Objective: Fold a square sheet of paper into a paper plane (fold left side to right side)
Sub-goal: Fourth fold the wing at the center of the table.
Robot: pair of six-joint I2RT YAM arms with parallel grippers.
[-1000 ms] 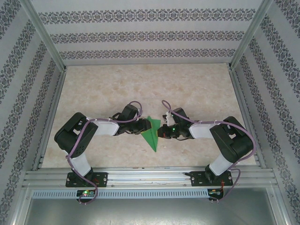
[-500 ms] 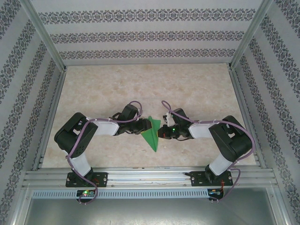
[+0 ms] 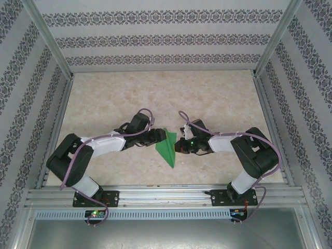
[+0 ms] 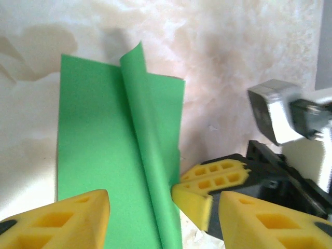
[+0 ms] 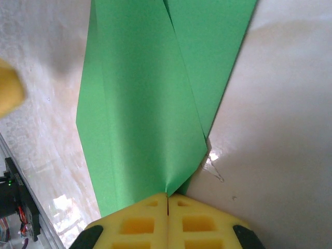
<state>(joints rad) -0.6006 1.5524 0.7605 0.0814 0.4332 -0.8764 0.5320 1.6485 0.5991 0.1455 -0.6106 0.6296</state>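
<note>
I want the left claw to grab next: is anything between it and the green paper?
Nothing visible stands between them. The open left claw reaches over the green paper, with its raised fold between the fingers. The right claw, shut on the paper's opposite edge, sits close beside the left claw's right finger.

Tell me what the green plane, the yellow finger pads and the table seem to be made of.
Plane: thin paper, matte bright green; it holds sharp creases and a flap curls up.
Pads: probably foam or soft rubber, matte yellow, with moulded open cells.
Table: beige marble pattern, slightly glossy with glints; maybe laminate or print, unclear.
</note>
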